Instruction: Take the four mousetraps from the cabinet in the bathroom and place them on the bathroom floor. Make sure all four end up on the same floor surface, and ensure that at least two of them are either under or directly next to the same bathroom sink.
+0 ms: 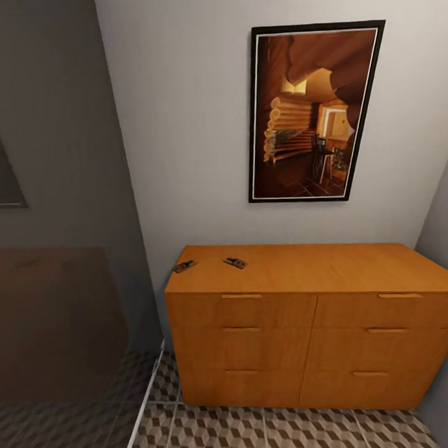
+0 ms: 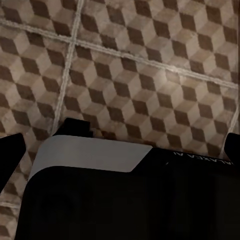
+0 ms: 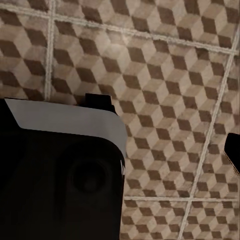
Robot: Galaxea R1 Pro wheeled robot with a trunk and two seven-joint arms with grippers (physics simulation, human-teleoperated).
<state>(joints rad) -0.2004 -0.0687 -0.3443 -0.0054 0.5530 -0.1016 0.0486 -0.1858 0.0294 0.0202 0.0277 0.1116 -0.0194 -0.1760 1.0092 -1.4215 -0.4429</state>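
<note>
The cube-patterned bathroom floor [image 1: 270, 432] ran up to the cabinet [image 1: 305, 337], where two mousetraps [image 1: 185, 266] lay on top near its left end. Approach seemed in hand; reaching came next. Whether either gripper was spread, I could not tell.

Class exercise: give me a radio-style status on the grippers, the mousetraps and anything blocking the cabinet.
Gripper state: cannot tell. Two mousetraps lying apart on cabinet top, left end; drawers shut. Tiled floor fronts cabinet, nothing seen blocking.
</note>
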